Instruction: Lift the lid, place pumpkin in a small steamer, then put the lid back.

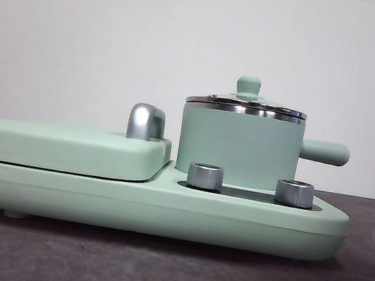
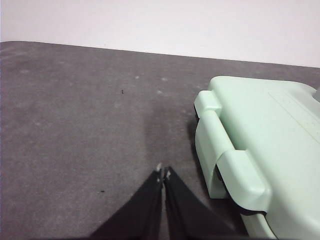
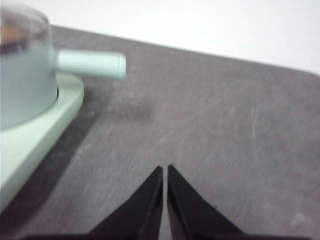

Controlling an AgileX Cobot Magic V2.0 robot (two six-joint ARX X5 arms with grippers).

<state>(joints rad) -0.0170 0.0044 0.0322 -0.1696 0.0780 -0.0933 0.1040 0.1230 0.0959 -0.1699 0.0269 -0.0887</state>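
Lid (image 1: 247, 104) seated flat on the small steamer (image 1: 237, 148), steel rim to steel rim, mint knob up at centre. Steamer stands upright on the dark plate at one end of the mint-green appliance base (image 1: 148, 206), its stubby side handle (image 1: 325, 152) pointing out past the base's end. Two steel dials (image 1: 205, 176) stand on the base just in front of the pot. Beside the pot, the wide flat griddle cover (image 1: 65, 146) lies closed, chrome handle (image 1: 146, 122) upright at the edge nearest the steamer. Pumpkin not made out; right wrist view shows only a blurred orange tint under the glass, too soft to name. Right tool (image 3: 165, 169): black jaws closed tip to tip, holding nothing, low over the bare grey surface (image 3: 210, 130); steamer and its handle lie ahead and off to one side of the tool, well apart. Left tool (image 2: 163, 171): jaws likewise closed, empty, over the surface, with the hinged end of the griddle cover near, ahead and to one side, not touching. Neither tool shows in the front view.
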